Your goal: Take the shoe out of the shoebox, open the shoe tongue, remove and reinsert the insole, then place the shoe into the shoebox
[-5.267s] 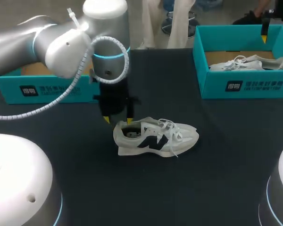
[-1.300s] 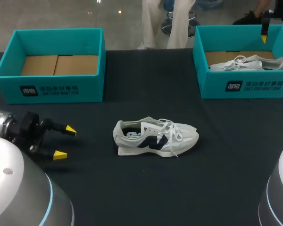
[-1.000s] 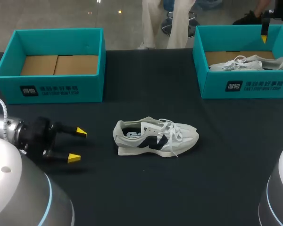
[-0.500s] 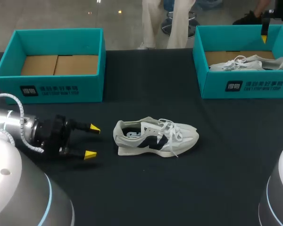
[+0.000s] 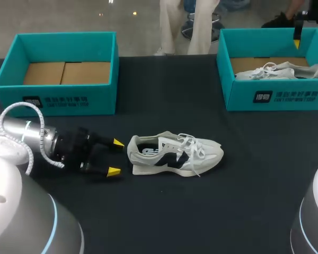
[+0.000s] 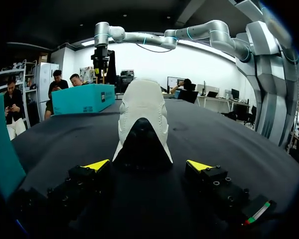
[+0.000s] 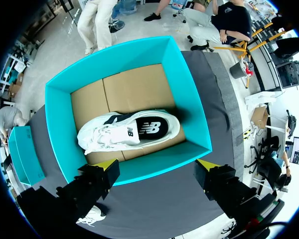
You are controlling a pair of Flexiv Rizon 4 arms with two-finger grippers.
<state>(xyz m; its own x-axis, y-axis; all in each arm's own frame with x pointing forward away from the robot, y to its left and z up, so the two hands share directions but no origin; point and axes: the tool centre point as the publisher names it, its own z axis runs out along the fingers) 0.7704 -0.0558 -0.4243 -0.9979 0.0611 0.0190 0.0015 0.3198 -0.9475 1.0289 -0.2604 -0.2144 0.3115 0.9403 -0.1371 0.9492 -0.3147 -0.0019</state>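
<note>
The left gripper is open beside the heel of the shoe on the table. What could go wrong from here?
1. The left gripper lies low, level with the heel of the shoe, which stands loose on the table; a fingertip may push it away instead of gripping it.
2. The laces hang loose over the side and may snag.

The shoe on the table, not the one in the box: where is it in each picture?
Head view: shoe mid-table, heel toward left gripper.
Left wrist view: shoe straight ahead of that gripper, heel nearest.
Right wrist view: only a white sliver beside right gripper, probably it.
Shared landmark: teal shoebox holding the other shoe.
</note>
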